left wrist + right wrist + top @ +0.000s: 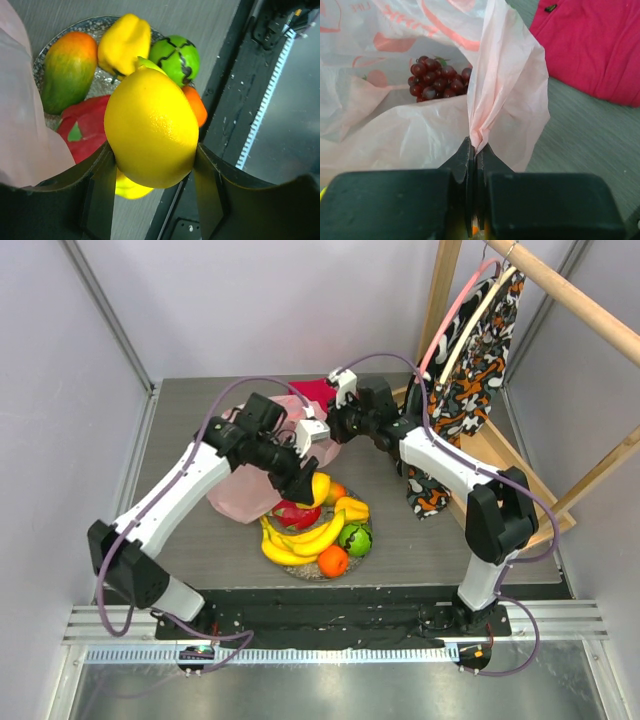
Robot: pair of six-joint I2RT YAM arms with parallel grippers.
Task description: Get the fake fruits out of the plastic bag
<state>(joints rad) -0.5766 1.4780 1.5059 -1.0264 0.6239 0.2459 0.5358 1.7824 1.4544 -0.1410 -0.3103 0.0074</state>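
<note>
A yellow fruit (150, 127) is clamped between the fingers of the left end effector (152, 165), above the plate (90, 21), on which a mango (68, 70), small watermelon (175, 57) and dragon fruit (87, 125) lie. A fold of the bag (505, 90) is pinched by the pressed-together right end effector (473, 150). Grapes (436, 79) are seen inside the bag.

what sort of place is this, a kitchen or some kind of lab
Most likely a robot lab test cell, not a kitchen: a left arm and right arm bolted to a base plate, plain walls boxing in the table, and fake fruit as props.
</note>
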